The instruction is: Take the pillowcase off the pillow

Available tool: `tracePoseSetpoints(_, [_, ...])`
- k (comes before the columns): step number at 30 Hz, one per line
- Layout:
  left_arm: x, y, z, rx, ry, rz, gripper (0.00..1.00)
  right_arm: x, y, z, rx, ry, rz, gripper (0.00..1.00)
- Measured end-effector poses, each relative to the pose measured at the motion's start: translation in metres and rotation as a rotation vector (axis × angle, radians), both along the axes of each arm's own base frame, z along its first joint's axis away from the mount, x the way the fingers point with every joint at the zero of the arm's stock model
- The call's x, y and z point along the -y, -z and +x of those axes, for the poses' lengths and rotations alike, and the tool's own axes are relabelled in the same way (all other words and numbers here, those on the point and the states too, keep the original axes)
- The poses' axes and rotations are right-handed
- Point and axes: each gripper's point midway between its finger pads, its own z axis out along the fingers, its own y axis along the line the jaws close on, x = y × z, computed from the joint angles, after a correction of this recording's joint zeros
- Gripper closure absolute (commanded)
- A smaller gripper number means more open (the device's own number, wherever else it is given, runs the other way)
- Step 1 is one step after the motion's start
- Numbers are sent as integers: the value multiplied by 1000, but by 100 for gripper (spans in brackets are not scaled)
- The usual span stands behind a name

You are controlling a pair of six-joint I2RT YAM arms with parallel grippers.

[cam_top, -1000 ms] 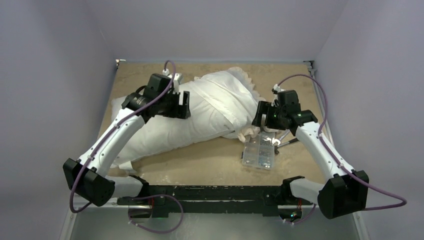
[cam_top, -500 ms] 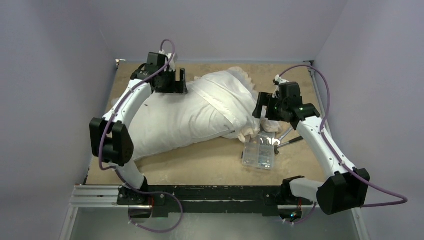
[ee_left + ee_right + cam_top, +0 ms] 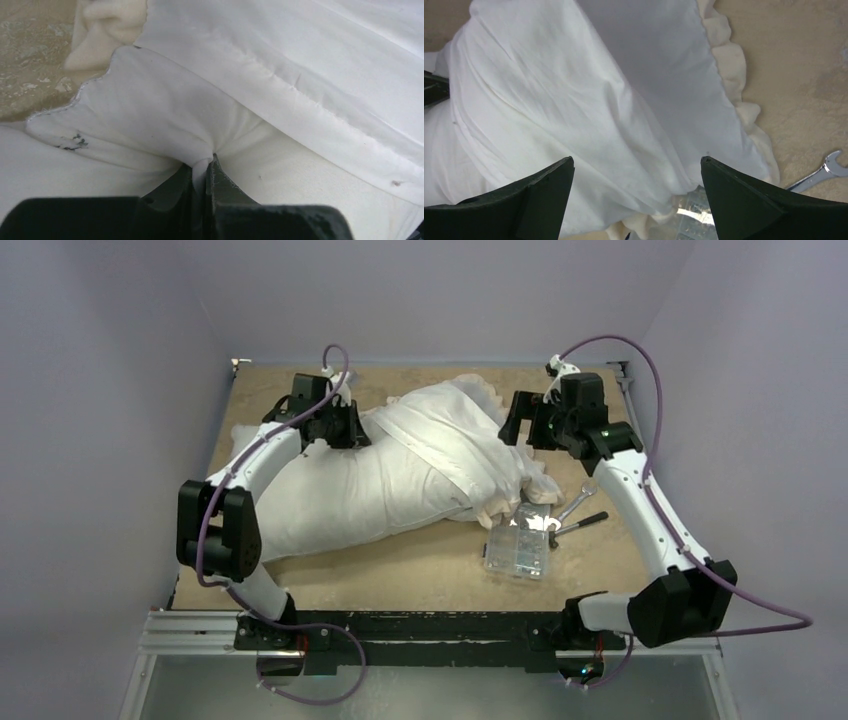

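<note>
Pillow diagonal, near-left to far-right; left hand tight on it, right hand wide.

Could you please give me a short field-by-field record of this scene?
Left gripper: shut on fold of white fabric beside the pillowcase hem
Right gripper: open above the pillowcase, holding nothing
Pillow: partly out of the pillowcase
Also on table: clear parts box, wrench

White pillowcase (cream frill) half covers the plain white pillow.
</note>
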Motion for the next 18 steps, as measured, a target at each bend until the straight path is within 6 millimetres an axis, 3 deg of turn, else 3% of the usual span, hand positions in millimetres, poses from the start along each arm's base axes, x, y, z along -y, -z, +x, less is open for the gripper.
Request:
tracePoseSetpoints(5, [-3,-23,-12,73,-9,20,100,-27,-22,25,49,-68,5,1])
tracePoseSetpoints(12, [6,-36,-25,128,-14,121,100,-121,-52,48,143,-250,-22,1])
tracePoseSetpoints(18, [6,-44,-32,157,-23,168,100,-179,-63,62,204,-338,-64,1])
